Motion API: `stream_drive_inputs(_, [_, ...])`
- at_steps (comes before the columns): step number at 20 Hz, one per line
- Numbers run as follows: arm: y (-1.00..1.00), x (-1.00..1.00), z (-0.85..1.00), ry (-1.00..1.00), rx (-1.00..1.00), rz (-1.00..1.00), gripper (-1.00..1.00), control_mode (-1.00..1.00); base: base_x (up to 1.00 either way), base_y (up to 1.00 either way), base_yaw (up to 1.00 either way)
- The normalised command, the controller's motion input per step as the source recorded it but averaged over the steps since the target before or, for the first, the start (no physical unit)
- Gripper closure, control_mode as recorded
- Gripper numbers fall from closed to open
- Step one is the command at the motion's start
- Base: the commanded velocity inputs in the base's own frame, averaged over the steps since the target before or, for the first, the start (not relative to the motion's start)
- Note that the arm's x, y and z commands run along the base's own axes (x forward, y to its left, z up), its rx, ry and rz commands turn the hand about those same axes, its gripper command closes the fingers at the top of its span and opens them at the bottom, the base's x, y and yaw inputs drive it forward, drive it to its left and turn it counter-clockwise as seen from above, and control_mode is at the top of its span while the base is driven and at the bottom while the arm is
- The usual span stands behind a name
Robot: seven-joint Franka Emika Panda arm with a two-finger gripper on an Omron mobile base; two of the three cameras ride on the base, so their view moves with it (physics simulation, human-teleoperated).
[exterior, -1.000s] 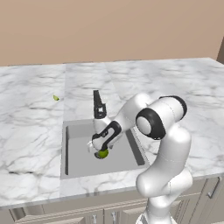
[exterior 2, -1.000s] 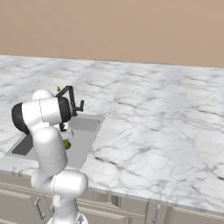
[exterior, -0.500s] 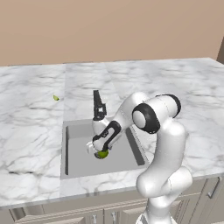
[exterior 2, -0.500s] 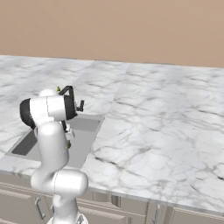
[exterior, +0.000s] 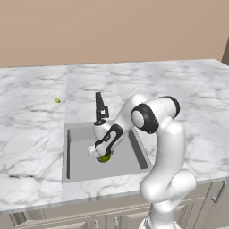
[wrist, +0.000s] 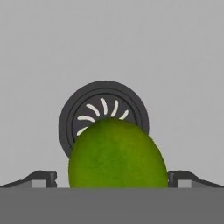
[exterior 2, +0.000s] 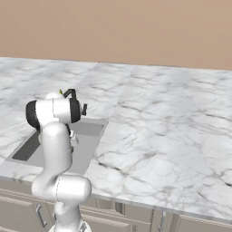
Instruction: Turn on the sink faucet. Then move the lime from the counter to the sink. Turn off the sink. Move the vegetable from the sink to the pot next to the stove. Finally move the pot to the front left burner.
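The lime [wrist: 118,153], round and glossy green, lies on the floor of the grey sink [exterior: 80,166] beside the dark round drain [wrist: 104,89]. My gripper [exterior: 102,154] reaches down into the basin and stands open. Its two fingertips [wrist: 43,178] flank the lime with a gap on each side. In the left base view the lime [exterior: 106,158] peeks out under the hand. The matte-black faucet [exterior: 100,108] stands at the sink's back edge, just behind my forearm; it also appears as the faucet [exterior 2: 72,95] over my shoulder. The pot and the stove are out of view.
White marble counter [exterior: 179,89] surrounds the sink [exterior 2: 90,131] on all sides. A tiny yellow-green speck [exterior: 57,100] lies on the counter at the back left. Beige cabinet fronts [exterior 2: 136,222] run below the front edge.
The arm's elbow has moved further left and up in the left base view, and the hand has sunk a little lower over the lime. The jaws stay open and the lime has not moved.
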Motion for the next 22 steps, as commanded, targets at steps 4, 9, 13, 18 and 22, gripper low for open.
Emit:
stream_drive_inputs(4, [0.01, 0.03, -0.14, 0.00, 0.00, -0.01, -1.00, -1.00, 0.00, 0.00, 0.00])
stream_drive_inputs(9, [0.01, 0.00, -0.20, 0.00, 0.00, -0.01, -1.00, -1.00, 0.00, 0.00, 0.00])
stream_drive_inputs(13, [0.02, 0.00, -0.39, 0.00, 0.00, 0.00, 1.00, -1.00, 0.00, 0.00, 0.00])
stream_drive_inputs(18, [0.02, 0.00, -0.25, 0.00, -0.01, 0.00, 1.00, -1.00, 0.00, 0.00, 0.00])
stream_drive_inputs(22, [0.01, -0.18, -0.02, -0.02, 0.00, 0.00, 1.00, -1.00, 0.00, 0.00, 0.00])
